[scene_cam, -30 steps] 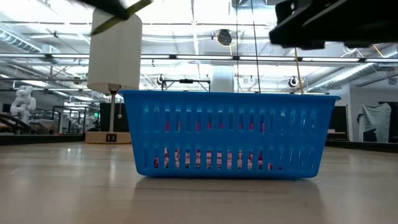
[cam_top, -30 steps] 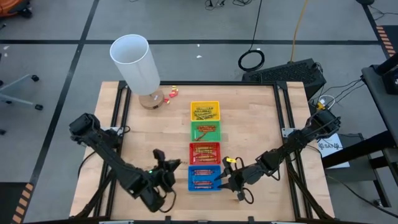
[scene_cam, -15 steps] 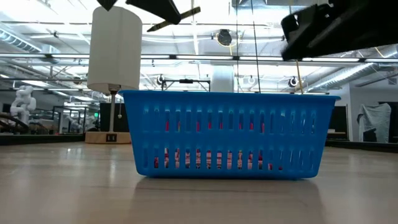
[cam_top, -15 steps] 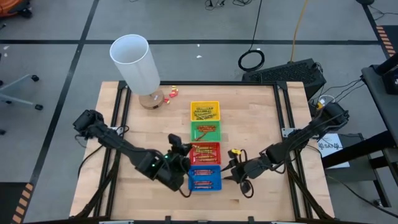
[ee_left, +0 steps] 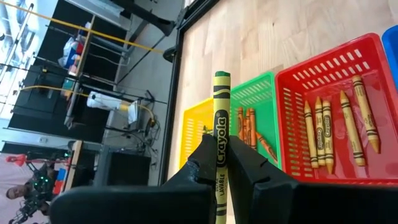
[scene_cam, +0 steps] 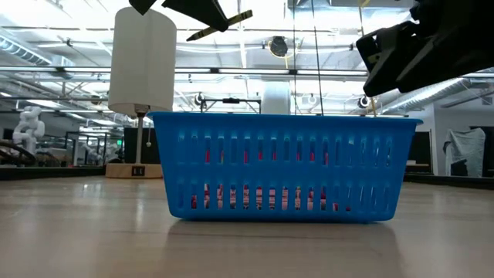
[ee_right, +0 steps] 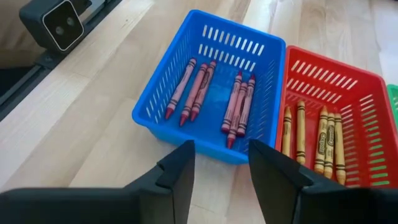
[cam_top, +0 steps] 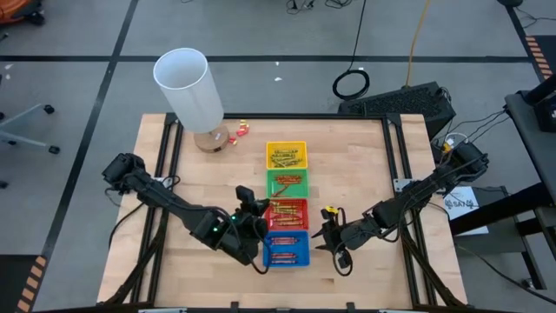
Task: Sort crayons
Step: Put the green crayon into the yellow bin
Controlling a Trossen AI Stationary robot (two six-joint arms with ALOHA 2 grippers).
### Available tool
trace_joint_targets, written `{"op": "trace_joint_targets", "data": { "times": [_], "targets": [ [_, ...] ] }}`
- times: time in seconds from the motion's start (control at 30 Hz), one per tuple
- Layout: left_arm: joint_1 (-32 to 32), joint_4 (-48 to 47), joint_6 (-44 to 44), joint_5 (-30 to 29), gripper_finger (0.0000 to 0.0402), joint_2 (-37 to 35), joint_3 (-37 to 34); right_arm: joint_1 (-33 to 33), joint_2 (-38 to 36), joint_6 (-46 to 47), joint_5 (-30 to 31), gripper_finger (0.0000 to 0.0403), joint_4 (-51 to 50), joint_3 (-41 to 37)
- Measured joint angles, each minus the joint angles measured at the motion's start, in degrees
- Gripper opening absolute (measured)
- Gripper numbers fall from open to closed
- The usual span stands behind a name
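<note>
Looking nearly done here; the crayons all sit in the four coloured trays, no loose ones on the table, left hand pinching a last green crayon above them; right hand spread, empty beside the blue tray.

Both arms are matt black, built of slim tubular links joined by bulkier rounded joints, with thin black cables looping alongside. The left arm shows a small green light near its wrist. Each tool ends in two flat, angular black fingers, and the right tool carries a small yellow mark at twelve o'clock.
</note>
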Motion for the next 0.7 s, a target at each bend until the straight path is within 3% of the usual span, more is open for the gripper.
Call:
{"op": "trace_joint_targets", "data": {
  "times": [0.27,0.7],
  "targets": [
    [0.0,0.2,-0.8,0.3,0.0013,0.0,0.0,0.0,0.0,0.4,0.0,0.0134,0.0,0.0],
    [0.0,1.3,-24.0,8.5,0.0013,0.0,0.0,0.0,0.0,4.9,0.1,0.0134,2.8,0.0]
  ]
}}
